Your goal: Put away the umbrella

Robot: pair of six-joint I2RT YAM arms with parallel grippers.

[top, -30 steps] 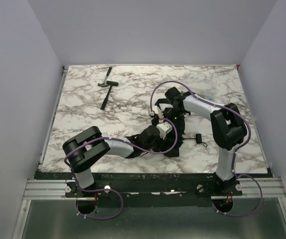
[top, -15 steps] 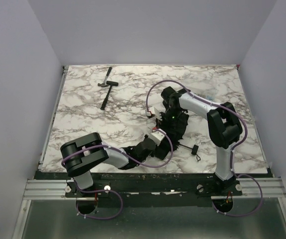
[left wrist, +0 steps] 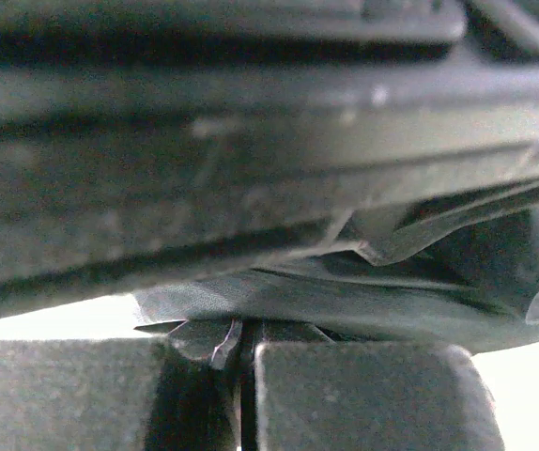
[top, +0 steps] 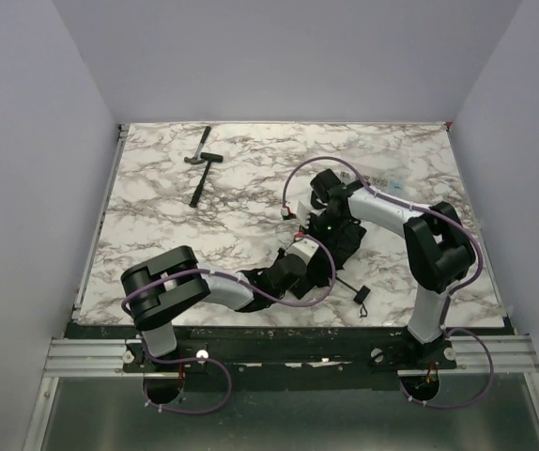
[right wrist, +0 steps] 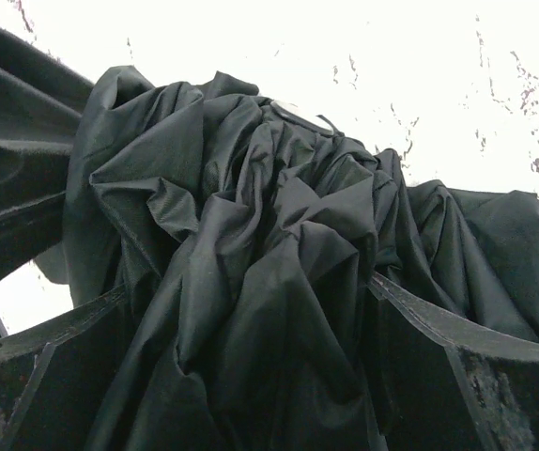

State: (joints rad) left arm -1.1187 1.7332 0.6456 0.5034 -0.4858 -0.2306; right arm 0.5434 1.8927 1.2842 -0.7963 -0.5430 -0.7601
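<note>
Your umbrella (top: 349,242) lies bunched on the surface (top: 157,225), canopy crumpled, its handle (top: 361,293) trailing off to the right. Both your wrists crowd over the umbrella and hide most of the canopy from above. Left jaws: clenched on a thin fold of fabric at the umbrella's near edge. Right jaws: spread wide astride the heaped canopy, fabric packed between them; you cannot tell whether they squeeze it. Hammer (top: 199,165) lies well apart, far-left of the umbrella.
</note>
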